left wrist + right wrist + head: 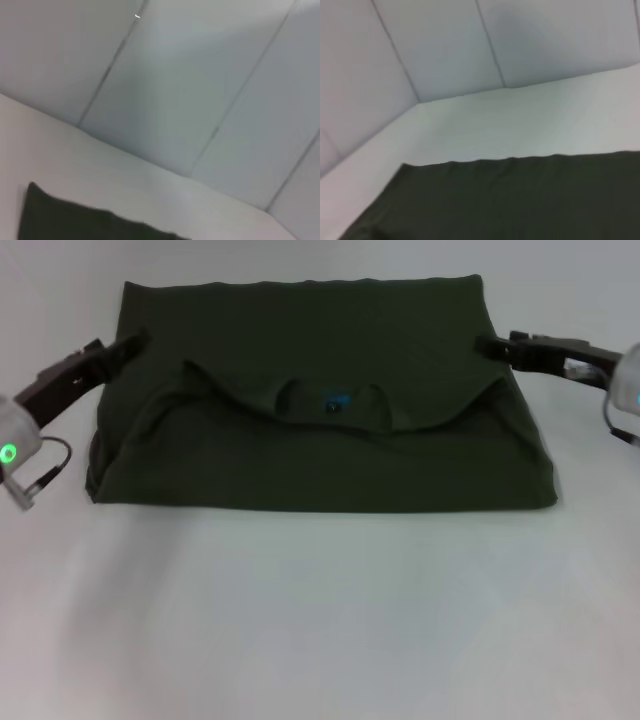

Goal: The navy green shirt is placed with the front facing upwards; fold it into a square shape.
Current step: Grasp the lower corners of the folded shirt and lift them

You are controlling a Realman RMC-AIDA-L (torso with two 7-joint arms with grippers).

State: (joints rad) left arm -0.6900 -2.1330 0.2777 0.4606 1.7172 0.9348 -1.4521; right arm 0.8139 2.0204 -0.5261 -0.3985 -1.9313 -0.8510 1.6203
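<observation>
folded navy green shirt, blue neck label unreadable, lies between left gripper and right gripper; neither grips it.

A white table meets pale panelled walls behind.

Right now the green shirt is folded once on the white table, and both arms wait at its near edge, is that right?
Not quite. The head view shows the left gripper and right gripper at the shirt's far corners, one on each side. The rest holds: folded once, on the white table.
</observation>
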